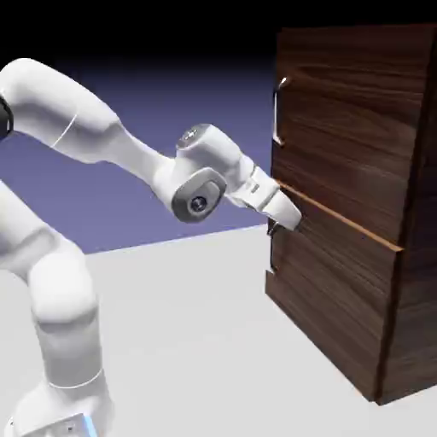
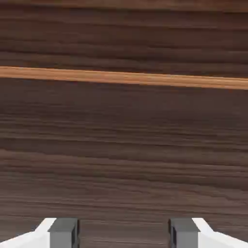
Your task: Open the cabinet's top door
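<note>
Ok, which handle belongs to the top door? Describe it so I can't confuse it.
Find the tall dark wood-grain cabinet on the right. Above its orange seam, at the front's left edge, stands the top door's handle, a slim vertical silver bar, higher than the handle near the gripper.

The cabinet (image 1: 350,256) looks like dark, matt wood grain; its top door (image 1: 350,145) carries a shiny metal handle (image 1: 277,111). The arm (image 1: 94,136) is smooth white plastic; the desk (image 1: 196,341) is plain matt grey.

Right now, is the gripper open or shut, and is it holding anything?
Gripper: open, holding nothing, facing the cabinet.
</note>
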{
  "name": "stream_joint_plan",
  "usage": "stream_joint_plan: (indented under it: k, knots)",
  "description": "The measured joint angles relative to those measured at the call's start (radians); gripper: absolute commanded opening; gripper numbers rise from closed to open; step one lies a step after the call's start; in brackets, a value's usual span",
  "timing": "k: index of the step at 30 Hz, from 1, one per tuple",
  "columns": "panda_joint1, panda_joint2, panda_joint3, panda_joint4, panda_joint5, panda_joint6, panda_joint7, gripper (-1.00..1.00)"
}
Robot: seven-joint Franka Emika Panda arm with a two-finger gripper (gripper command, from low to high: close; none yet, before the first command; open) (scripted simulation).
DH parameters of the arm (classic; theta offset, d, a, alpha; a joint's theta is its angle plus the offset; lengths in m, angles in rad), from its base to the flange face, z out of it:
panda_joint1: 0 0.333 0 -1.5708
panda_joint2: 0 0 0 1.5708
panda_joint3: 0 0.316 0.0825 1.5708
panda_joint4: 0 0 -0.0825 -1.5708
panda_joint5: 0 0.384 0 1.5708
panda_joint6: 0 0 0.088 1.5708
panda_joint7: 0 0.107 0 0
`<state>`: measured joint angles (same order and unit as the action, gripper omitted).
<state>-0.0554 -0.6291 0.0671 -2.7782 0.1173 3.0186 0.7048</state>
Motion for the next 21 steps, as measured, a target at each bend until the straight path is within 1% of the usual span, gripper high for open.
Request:
stream_joint_plan:
  k: [21]
  knots:
    - [-0.525,-0.460,0.522,0.247,0.913,-0.144,-0.282,0.00]
